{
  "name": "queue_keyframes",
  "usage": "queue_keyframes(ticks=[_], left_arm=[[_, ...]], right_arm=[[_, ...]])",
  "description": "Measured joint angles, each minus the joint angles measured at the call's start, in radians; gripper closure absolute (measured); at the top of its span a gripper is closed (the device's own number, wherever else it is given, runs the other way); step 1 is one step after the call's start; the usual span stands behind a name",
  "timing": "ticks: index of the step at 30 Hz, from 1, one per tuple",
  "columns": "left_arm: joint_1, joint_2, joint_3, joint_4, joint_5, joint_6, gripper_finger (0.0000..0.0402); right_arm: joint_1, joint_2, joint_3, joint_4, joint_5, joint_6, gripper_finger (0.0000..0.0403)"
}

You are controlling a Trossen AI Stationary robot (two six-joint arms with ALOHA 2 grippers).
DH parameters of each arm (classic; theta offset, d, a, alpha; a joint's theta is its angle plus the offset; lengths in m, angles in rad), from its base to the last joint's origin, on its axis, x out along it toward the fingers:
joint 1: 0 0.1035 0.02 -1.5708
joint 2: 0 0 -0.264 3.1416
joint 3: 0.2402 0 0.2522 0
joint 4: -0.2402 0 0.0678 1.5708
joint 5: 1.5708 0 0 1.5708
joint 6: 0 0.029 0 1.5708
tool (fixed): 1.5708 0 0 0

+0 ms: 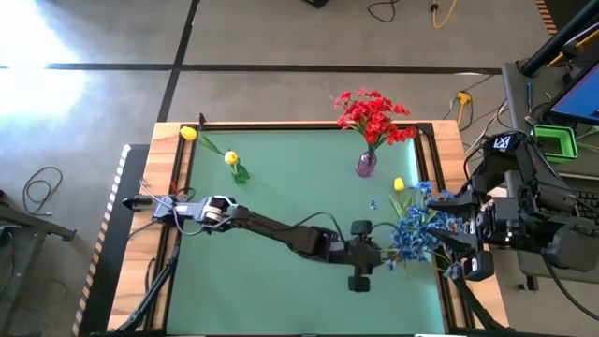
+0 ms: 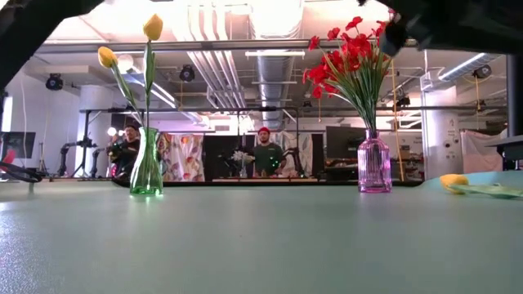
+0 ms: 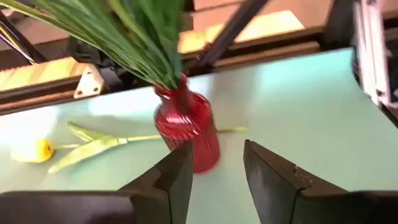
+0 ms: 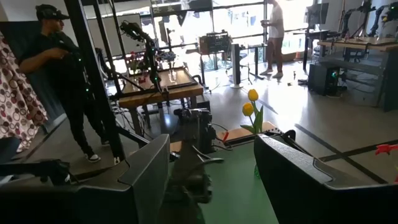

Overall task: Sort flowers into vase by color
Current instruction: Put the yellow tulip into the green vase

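Note:
Blue flowers [image 1: 416, 225] stand in a red ribbed vase [image 3: 186, 127] at the table's right, their green stems [image 3: 134, 37] fanning out of its neck. My left gripper [image 1: 382, 253] [image 3: 217, 171] is open just short of this vase, with nothing between its fingers. Red flowers [image 1: 372, 114] stand in a purple vase [image 1: 366, 166] [image 2: 373, 166]. Two yellow flowers [image 1: 230, 158] stand in a green vase [image 1: 241, 174] [image 2: 146, 167]. One loose yellow flower [image 1: 400, 184] [image 3: 30, 150] lies flat on the table by the red vase. My right gripper [image 4: 211, 180] is open, raised at the table's right edge.
The green mat [image 1: 281, 290] has free room in its near and middle parts. A wooden frame [image 1: 168, 140] borders the table. People stand in the room beyond the far edge [image 2: 263, 151]. A green bin [image 1: 554, 140] sits off the table at the right.

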Motion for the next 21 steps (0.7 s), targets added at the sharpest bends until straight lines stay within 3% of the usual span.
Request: queue_keyframes(ticks=[8, 14, 21], left_arm=[[-0.06, -0.083, 0.0, -0.164, -0.109, 0.058, 0.0272], [-0.112, -0.149, 0.0, -0.261, -0.275, 0.157, 0.0272], [-0.145, -0.295, -0.087, -0.33, -0.299, 0.167, 0.0274]], right_arm=[[-0.009, -0.002, 0.0, 0.0, 0.001, -0.085, 0.0177], [-0.007, -0.008, 0.0, -0.007, -0.014, -0.198, 0.0177], [0.032, -0.01, -0.008, -0.03, -0.033, -0.215, 0.0177]])
